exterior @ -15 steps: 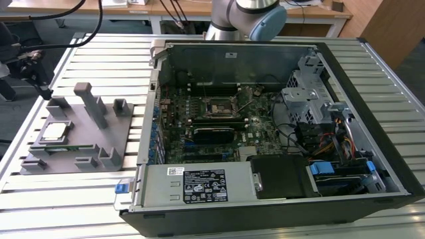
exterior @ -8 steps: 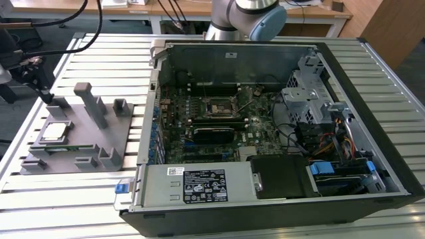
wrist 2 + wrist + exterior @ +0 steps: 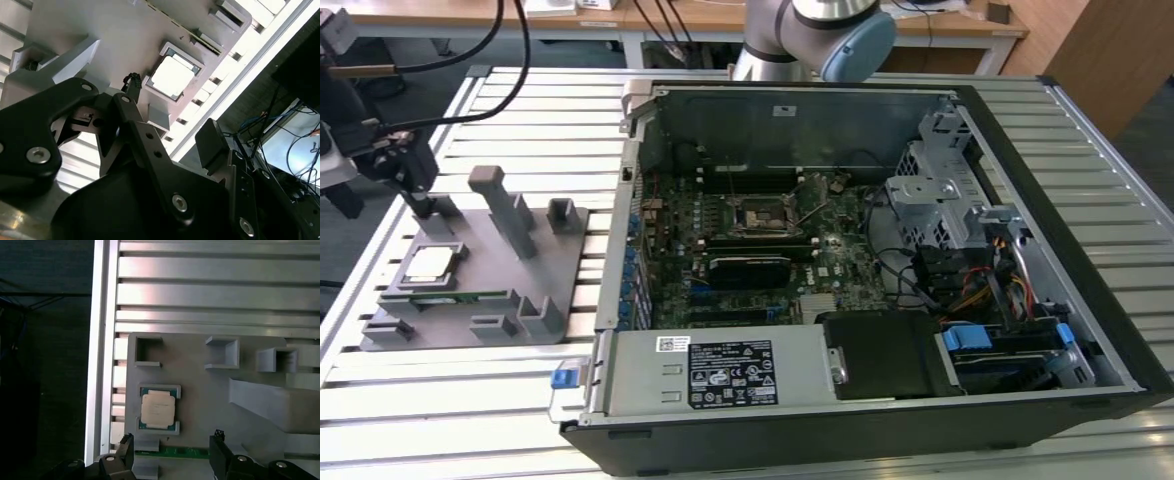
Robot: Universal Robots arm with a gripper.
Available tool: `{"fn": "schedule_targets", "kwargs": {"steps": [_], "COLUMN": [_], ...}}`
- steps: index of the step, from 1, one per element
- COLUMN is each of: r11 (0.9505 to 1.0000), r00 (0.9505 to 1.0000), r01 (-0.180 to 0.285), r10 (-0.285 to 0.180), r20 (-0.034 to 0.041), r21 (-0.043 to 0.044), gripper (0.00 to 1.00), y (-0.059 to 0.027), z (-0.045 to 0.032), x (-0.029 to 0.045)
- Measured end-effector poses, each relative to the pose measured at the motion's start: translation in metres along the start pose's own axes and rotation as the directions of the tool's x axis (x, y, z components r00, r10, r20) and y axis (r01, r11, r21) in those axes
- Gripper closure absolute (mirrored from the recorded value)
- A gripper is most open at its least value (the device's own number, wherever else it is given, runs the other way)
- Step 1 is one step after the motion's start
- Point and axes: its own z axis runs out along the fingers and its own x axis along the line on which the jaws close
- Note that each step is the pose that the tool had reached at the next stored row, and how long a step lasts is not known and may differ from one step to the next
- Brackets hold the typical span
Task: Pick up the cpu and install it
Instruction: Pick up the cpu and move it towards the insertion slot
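Pickup step, barely started; gripper [image 3: 171, 437] spread wide, holding nothing; cpu [image 3: 158, 408] flat in the grey holder [image 3: 200, 385] just ahead of the tips, untouched; probably needs centring over it before any squeeze

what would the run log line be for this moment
phase: pre-grasp | tool: open, empty, over grey fixture | cpu: in fixture pocket, not gripped

Exterior view: from high, angled down over the surface [image 3: 454, 420] — both wrist views: close above the shared grey fixture [image 3: 200, 390] [image 3: 115, 30].
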Motion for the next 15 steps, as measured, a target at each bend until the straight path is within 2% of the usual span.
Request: {"fn": "schedule_targets", "kwargs": {"steps": [4,10,15], "r11": [1.0,0.9999,0.9999], "r00": [1.0,0.9999,0.9999], "r01": [-0.006,-0.012,-0.012], "r10": [0.006,0.012,0.012], "r20": [0.0,0.0002,0.0002], "r21": [0.0047,0.0047,0.0047], "gripper": [0.3,0.3,0.3], "y": [-0.0003,-0.0006,-0.0008], "z": [0.0072,0.018,0.0229], "x": [0.0001,0.0004,0.0019]}}
